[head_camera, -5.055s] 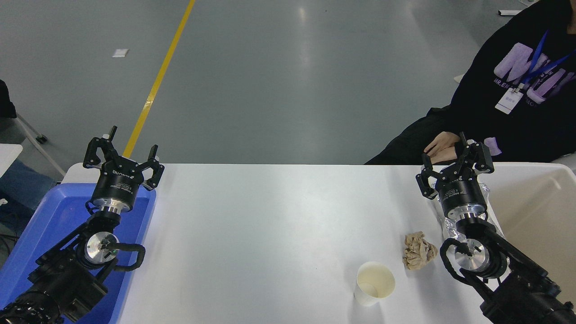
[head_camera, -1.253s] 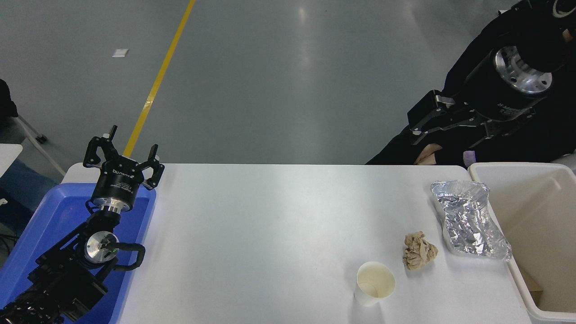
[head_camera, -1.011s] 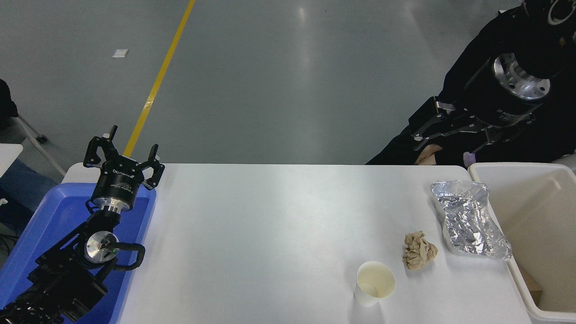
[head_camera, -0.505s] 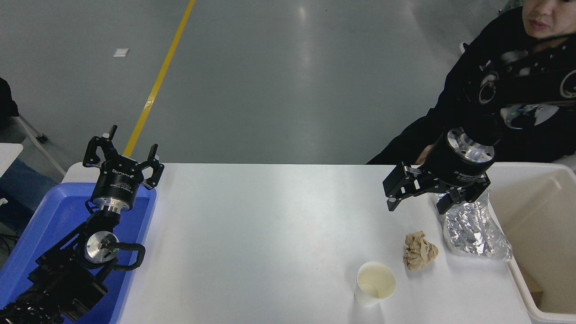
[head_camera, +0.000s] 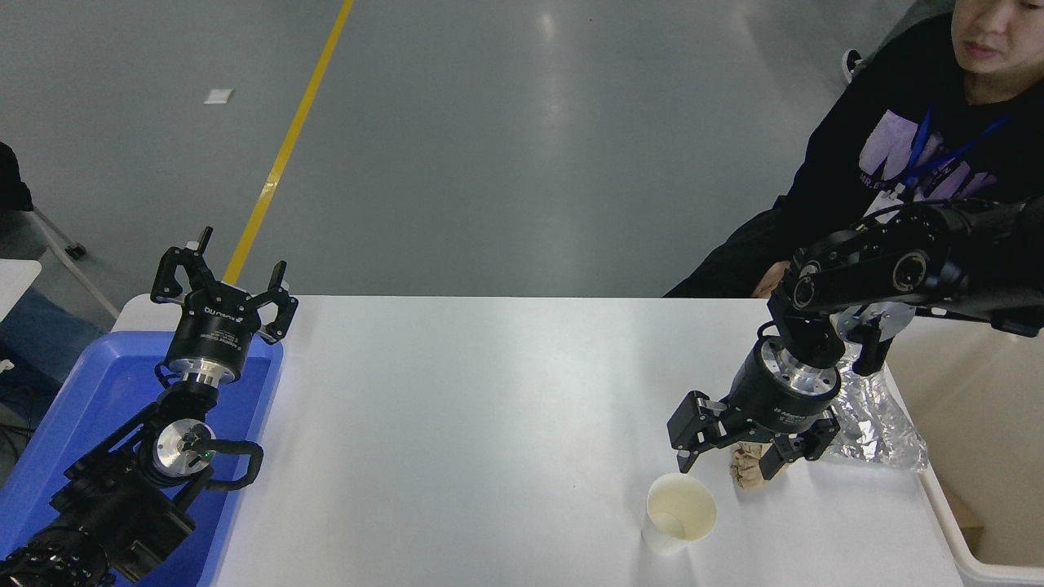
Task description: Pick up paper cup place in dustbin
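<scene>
Right claw (head_camera: 728,455) spread apart just above paper cup (head_camera: 680,514); brown paper ball (head_camera: 744,473) partly hidden behind claw, foil tray (head_camera: 882,416) beside dustbin (head_camera: 971,391).

My right gripper (head_camera: 724,461) covers most of the crumpled brown paper ball (head_camera: 744,474); only its lower left part shows between the spread fingers. My right arm (head_camera: 889,269) hides the far end of the crinkled foil tray (head_camera: 877,416) and crosses the dustbin (head_camera: 971,383), which the right and bottom edges cut off. A brown scrap in the dustbin (head_camera: 966,518) is too little seen to name. My left arm (head_camera: 106,505) runs out at the lower left corner and masks part of the blue tray (head_camera: 81,399), itself cropped by the left edge. The seated person (head_camera: 913,139) is cut by the top and right edges, one hand mostly behind my right arm.
</scene>
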You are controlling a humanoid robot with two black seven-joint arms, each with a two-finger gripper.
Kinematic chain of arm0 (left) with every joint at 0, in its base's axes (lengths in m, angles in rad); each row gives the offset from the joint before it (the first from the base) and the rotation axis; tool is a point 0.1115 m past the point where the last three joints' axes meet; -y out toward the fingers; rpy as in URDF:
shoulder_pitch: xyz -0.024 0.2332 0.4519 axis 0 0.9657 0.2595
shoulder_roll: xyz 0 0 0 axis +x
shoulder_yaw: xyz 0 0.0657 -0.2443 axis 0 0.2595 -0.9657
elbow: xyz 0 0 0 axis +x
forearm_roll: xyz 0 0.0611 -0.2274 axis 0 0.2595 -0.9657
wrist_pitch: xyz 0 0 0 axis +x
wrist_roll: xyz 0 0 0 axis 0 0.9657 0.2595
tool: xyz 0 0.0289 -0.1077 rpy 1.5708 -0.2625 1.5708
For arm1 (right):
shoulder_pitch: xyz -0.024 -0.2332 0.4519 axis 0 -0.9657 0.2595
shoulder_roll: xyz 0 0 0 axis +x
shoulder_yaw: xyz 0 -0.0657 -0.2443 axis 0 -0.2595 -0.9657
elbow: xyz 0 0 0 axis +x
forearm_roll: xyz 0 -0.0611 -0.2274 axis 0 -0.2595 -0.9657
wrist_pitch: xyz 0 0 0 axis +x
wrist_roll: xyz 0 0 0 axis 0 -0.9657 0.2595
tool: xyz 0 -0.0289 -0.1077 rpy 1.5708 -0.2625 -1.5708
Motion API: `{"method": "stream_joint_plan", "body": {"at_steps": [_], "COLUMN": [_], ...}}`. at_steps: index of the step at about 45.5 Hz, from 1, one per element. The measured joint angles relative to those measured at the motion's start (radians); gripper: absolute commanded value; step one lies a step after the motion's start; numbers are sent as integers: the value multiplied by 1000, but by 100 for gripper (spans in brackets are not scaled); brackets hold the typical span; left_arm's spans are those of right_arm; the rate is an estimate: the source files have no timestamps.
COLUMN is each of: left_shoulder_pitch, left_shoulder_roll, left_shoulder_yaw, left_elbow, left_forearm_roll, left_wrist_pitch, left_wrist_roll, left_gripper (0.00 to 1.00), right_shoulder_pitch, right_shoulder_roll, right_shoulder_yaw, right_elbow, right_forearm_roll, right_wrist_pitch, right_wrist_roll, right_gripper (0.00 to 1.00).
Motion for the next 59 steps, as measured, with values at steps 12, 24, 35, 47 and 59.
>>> {"method": "stream_joint_plan", "body": {"at_steps": [12,24,35,47,59], "left_shoulder_pitch": [0,0,0,-1,-1], "left_shoulder_roll": [0,0,-1,-1,-1], "left_shoulder_yaw": [0,0,0,0,0], "left_elbow": [0,0,0,-1,-1], "left_forearm_roll": [0,0,0,0,0], "left_wrist_pitch": [0,0,0,0,0], "left_wrist_roll": [0,0,0,0,0], "left_gripper": [98,98,98,98,98], "right_shoulder_pitch": [-66,-92,-117,-133,-144], "right_shoulder_roll": [33,45,58,67,74], "right_shoulder_yaw": [0,2,1,2,2], "right_elbow": [-1,-1,-1,-1,-1], "right_forearm_roll": [-3,-5,-10,-13,-13], "right_wrist_pitch": [-87,-116,-156,-183,-190], "right_wrist_roll": [1,1,1,1,1], "right_gripper": [98,98,97,92,48]}}
